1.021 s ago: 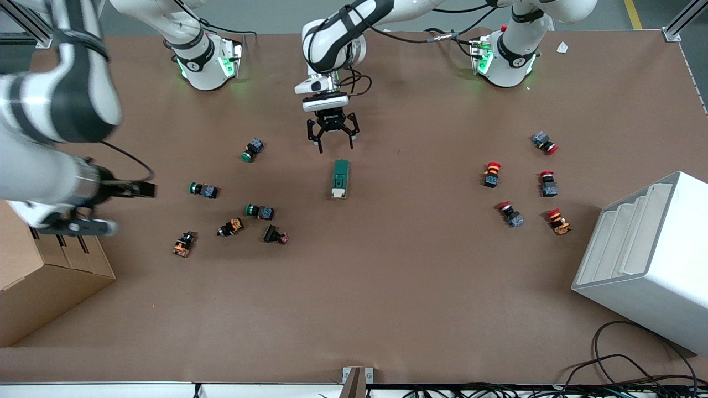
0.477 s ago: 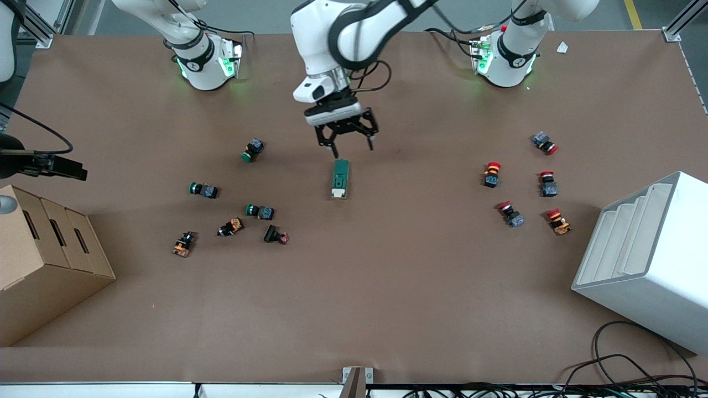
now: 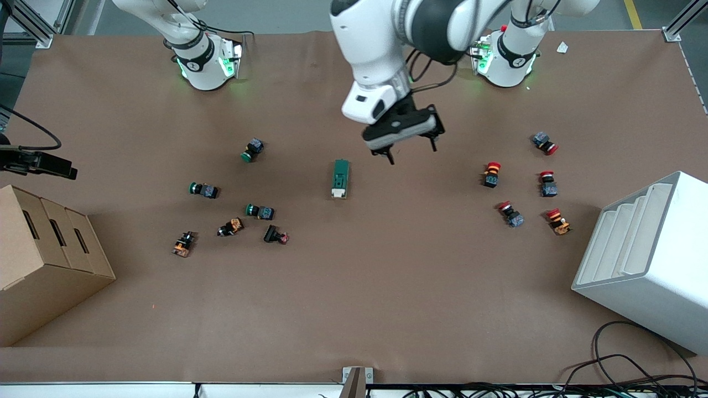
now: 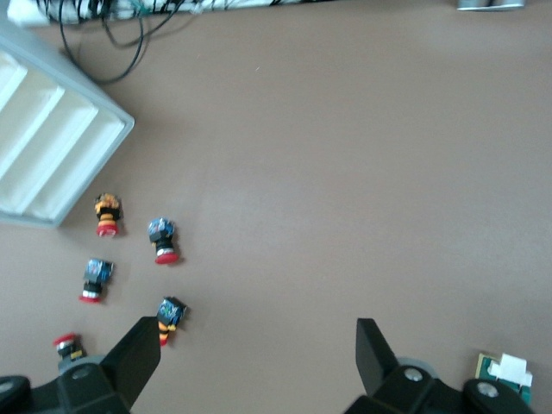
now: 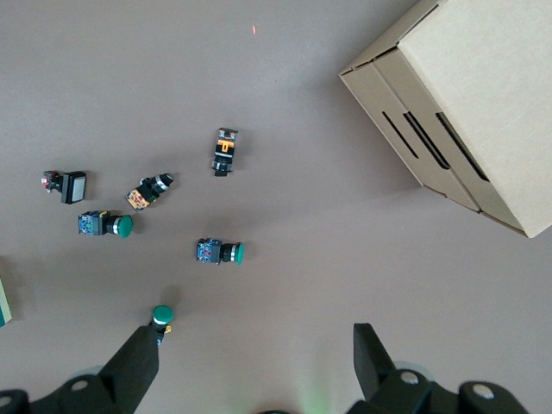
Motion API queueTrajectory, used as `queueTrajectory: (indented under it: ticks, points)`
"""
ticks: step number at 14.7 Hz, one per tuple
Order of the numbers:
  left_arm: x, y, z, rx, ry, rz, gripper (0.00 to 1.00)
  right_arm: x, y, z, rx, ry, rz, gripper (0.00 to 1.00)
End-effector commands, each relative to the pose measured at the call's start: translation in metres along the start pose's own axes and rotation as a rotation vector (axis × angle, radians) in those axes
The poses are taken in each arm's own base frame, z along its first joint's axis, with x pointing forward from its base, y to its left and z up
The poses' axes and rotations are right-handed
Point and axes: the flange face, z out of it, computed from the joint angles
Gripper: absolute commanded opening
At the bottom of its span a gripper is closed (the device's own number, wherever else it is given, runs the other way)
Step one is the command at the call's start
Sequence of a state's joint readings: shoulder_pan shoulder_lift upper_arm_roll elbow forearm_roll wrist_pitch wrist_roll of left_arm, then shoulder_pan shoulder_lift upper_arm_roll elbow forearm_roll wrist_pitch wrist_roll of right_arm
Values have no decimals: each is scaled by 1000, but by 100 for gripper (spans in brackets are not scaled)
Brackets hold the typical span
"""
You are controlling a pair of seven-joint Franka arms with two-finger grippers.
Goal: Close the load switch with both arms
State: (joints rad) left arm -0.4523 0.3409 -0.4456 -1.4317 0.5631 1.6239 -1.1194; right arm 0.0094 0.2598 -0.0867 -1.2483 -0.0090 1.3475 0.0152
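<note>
Black left claw (image 3: 412,152), fingers apart and empty, hangs over bare brown counter (image 3: 354,287) near the load switch (image 3: 340,178) | right claw (image 5: 254,366), fingers apart, over the cardboard-box end | dark-green switch lies mid-counter, untouched | step: left claw moving up and away from the switch.

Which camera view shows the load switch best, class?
The front view: the whole load switch lies unobstructed on the table. The left wrist view catches only its cream end at the picture's corner; the right wrist view shows a green sliver at the edge.
</note>
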Motion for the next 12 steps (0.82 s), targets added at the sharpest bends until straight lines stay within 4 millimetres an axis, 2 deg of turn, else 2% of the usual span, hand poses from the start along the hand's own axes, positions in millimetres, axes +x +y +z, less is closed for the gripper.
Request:
queueTrajectory:
  ticks: [1, 3, 5, 6, 8, 11, 12]
  points:
    - [40, -43, 4, -21, -76, -48, 100, -12, -1, -5, 4, -44, 7, 100]
    - [69, -76, 15, -30, -110, -49, 100, -27, 0, -23, 4, -12, 9, 100]
    - [93, -114, 12, -43, -115, -59, 100, -33, 5, -24, 8, -27, 51, 100]
    - [103, -129, 17, -45, -127, -49, 100, -39, 4, -26, 7, -29, 60, 100]
    - [127, -169, 24, -58, -136, 39, 100, -46, 7, -29, 7, -18, 61, 100]
    - [155, -220, 40, -59, -146, 173, 100, -63, 14, -39, 10, 4, 64, 100]
    - [161, -235, 40, -69, -149, 183, 100, -70, 15, -41, 10, 10, 61, 100]
